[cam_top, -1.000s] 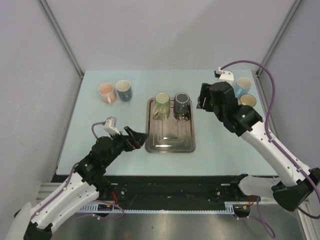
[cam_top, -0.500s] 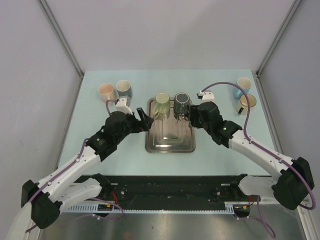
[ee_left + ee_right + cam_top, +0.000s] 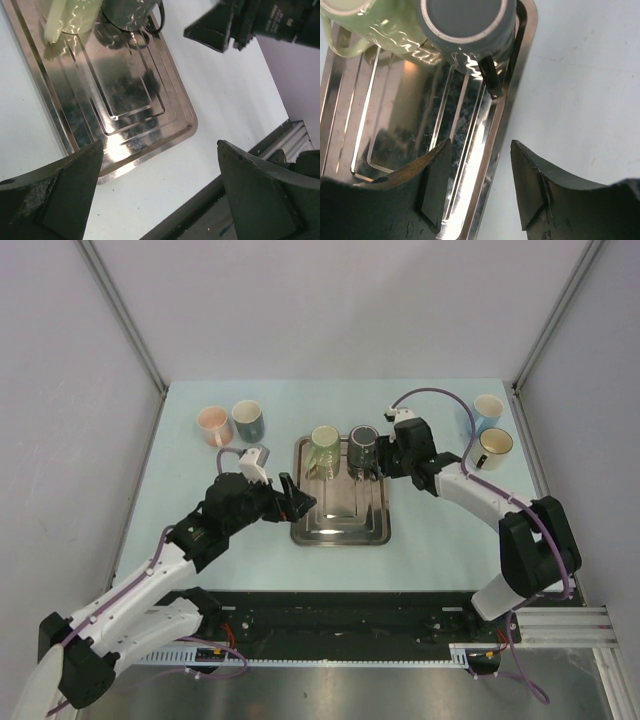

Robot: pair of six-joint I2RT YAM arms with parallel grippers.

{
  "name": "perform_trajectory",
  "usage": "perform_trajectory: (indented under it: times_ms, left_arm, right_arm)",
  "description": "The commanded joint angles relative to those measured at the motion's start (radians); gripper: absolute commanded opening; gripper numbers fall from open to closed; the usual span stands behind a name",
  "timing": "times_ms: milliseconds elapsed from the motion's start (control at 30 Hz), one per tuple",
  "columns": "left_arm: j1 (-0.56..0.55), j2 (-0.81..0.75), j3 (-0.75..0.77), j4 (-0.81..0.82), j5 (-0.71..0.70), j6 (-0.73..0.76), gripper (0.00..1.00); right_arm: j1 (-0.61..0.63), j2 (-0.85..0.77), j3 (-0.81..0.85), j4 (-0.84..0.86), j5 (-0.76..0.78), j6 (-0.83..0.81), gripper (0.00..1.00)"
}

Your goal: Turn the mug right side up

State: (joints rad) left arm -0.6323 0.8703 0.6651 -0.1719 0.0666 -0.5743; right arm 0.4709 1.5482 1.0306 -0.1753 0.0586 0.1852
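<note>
Overhead view is showing bright, even, diffuse light. The table (image 3: 200, 530) is reading pale and flat, with only faint soft shadows around the tray (image 3: 340, 518). The tray's near edge is throwing a white glare patch.

Left wrist view is rendering the tray (image 3: 125, 85) sharp. Glare is blooming at its near-left corner and dark blotchy reflections are sitting mid-tray. The left fingers (image 3: 50, 200) are looking dark and soft in the foreground.

In the right wrist view the tray (image 3: 420, 125) is flaring white along its right rim and glowing warm orange just below the green mug (image 3: 465, 15), whose side is carrying rippled highlights. The right fingers (image 3: 535, 195) are coming out underexposed and slightly blurred.
</note>
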Motion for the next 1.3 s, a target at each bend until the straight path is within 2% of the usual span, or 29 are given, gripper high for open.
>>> perform_trajectory:
  times_ms: [0,67,500,700,933,1267]
  left_arm:
    - [0.005,-0.051,-0.03,0.02,0.078,0.027,1.0]
    - [0.005,-0.056,-0.042,0.023,0.091,0.027,1.0]
    - [0.005,-0.054,-0.079,0.041,0.127,0.039,1.0]
    - [0.005,-0.037,-0.082,0.055,0.122,0.054,1.0]
    - [0.005,-0.047,-0.087,0.045,0.113,0.06,1.0]
    - [0.005,-0.048,-0.094,0.055,0.113,0.054,1.0]
  right_arm:
    - [-0.006,0.041,0.089,0.05,-0.049,-0.059,0.57]
    - [-0.009,0.07,0.115,0.048,-0.1,-0.075,0.61]
    - [-0.034,0.196,0.226,-0.006,-0.074,-0.135,0.72]
    - [-0.028,0.268,0.278,-0.024,-0.06,-0.156,0.73]
    - [-0.029,0.345,0.347,-0.047,-0.062,-0.168,0.68]
    - [0.021,0.342,0.352,-0.075,-0.06,-0.153,0.65]
